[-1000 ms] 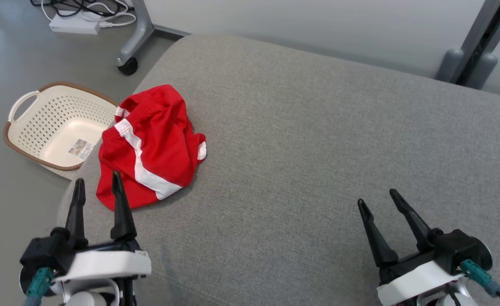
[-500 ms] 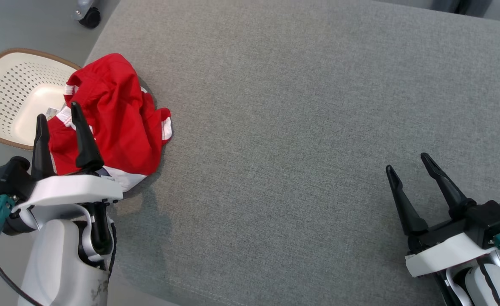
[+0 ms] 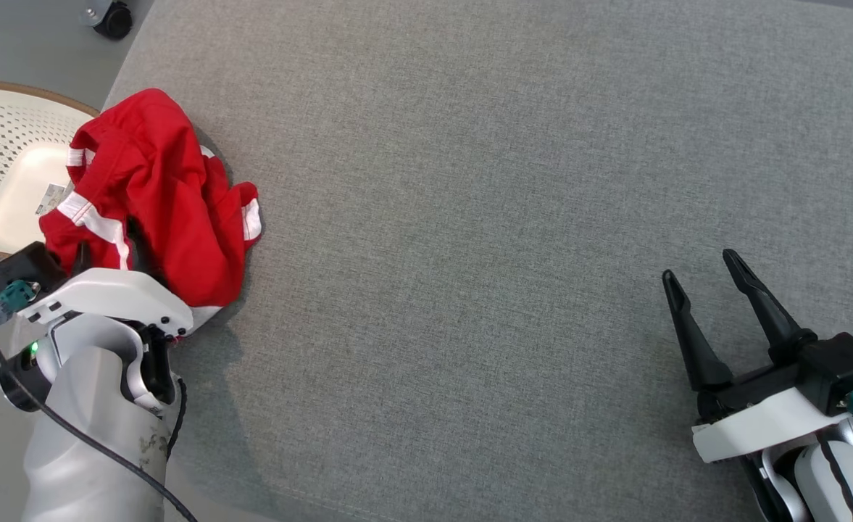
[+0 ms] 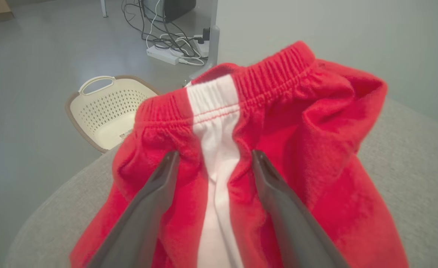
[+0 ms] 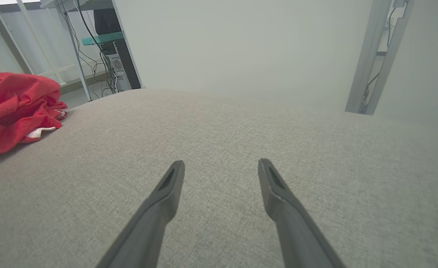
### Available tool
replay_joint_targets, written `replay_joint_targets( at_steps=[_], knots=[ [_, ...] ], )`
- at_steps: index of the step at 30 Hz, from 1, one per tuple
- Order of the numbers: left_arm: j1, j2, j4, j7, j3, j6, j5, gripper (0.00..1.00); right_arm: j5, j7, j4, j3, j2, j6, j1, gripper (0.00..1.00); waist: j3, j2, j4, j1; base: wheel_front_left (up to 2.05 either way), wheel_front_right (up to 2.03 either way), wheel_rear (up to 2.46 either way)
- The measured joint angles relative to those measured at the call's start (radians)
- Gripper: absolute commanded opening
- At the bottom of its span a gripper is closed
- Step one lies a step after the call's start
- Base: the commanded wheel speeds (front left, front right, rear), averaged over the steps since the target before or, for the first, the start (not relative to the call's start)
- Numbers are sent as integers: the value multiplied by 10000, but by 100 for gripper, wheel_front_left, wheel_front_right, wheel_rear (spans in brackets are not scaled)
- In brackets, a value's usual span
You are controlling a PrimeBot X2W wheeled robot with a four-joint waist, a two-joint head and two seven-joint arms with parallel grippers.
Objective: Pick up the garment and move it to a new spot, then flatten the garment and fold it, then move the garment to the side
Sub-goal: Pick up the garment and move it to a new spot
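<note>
Garment [image 3: 158, 196] is red shorts with white side stripes, bunched in a heap at the far left corner of the grey upholstered surface [image 3: 506, 217]. We see the elastic waistband standing up on the far side of the heap in the left wrist view, with one white stripe [image 4: 213, 111] running down from it toward the camera.

Left gripper [image 4: 216, 154] is at the near edge of the heap. Fingers are spread wide, one on each side of that white stripe, tips just below the waistband. Tips look like they touch the cloth, but no fold is pinched between them, so nothing is gripped. In the head view the fingers are mostly buried behind red folds and only short dark bits show above the white wrist housing.

Right gripper [image 3: 700, 265] is well apart from the garment, at the near right, over bare grey fabric. Its fingers are also spread wide with nothing between them. The tips don't touch the surface but hover just over it.

Cream perforated basket [image 3: 6, 138] with a brown rim sits on the floor just left of the surface, next to the garment. A paper label lies on its bottom. A black caster [image 3: 111, 18] shows at the far left on the floor. Left wrist view also picks up a white power strip [image 4: 163, 54] and a tangle of cables on the floor beyond the basket.
</note>
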State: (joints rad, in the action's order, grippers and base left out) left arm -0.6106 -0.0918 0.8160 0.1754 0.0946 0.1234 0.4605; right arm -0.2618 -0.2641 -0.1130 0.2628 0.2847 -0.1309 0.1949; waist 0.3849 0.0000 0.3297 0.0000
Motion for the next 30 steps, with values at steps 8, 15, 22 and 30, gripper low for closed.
replay_joint_targets(
  at_steps=[8,15,22,30],
  knots=[
    [-436,-84,1649,-1273,-251,-364,224,100,0,0,-6,10,-90,0,0,100,12,0,-199,0,0,0,0],
    [-726,-224,2360,-1323,-456,-869,238,0,-2,0,-23,38,-186,0,3,100,-43,0,-311,0,0,0,0],
    [-732,-257,2418,-73,-437,-1302,326,0,-33,0,-140,115,-295,0,3,100,-272,0,-372,0,0,0,0],
    [-710,-500,1559,750,-261,-1555,334,0,-104,0,-236,186,-614,0,1,100,-768,0,-554,0,0,0,0]
  ],
)
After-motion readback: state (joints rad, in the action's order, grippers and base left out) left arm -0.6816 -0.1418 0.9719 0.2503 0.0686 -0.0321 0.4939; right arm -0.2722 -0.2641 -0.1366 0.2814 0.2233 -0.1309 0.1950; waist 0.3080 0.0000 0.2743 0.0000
